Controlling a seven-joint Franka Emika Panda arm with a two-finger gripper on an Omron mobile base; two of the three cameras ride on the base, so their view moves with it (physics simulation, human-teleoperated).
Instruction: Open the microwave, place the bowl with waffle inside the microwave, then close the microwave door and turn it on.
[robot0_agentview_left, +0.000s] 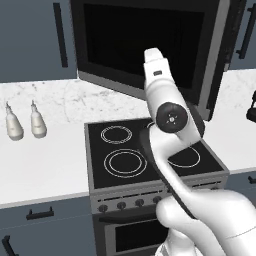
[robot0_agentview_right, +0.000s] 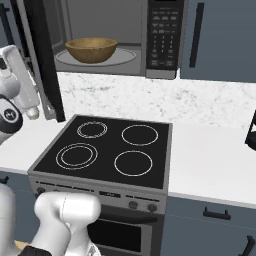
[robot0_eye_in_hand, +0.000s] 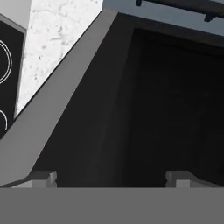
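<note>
Fingers (robot0_eye_in_hand: 43, 178) stand wide apart with nothing between them, both tips pointing at the black glass outer face of the microwave door (robot0_eye_in_hand: 144, 109). That door (robot0_agentview_left: 145, 45) hangs swung out over the stove (robot0_agentview_right: 110, 150), its long axis running across the front of the arm; from the right it shows edge-on (robot0_agentview_right: 42, 60), hinged at the left of the microwave (robot0_agentview_right: 165, 35). The bowl (robot0_agentview_right: 91, 49) already sits on the plate inside the cavity; whether the waffle lies in it cannot be made out. Closing looks like the step in hand: a push on the glass towards the cavity, with open room above the stove and the marble wall behind the table
</note>
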